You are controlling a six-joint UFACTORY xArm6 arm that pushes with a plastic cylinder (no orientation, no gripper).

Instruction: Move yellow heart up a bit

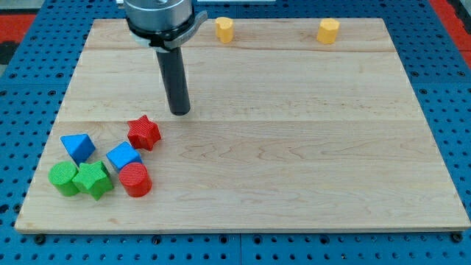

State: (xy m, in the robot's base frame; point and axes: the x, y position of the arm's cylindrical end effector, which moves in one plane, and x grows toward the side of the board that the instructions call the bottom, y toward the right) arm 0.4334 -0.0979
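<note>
Two yellow blocks sit near the top edge of the wooden board (294, 147). The left one (224, 29) looks like the yellow heart. The right one (328, 31) looks like a hexagon. Their shapes are small and hard to make out. My tip (179, 112) rests on the board at the view's left of centre. It is well below the yellow heart and a little to its left, not touching any block. The red star (143, 132) lies just below and to the left of my tip.
A cluster sits at the bottom left: a blue triangle (77, 146), a blue cube (124, 156), a green cylinder (65, 178), a green star (93, 179) and a red cylinder (135, 179). The arm's body (158, 18) hangs over the top edge, left of the heart.
</note>
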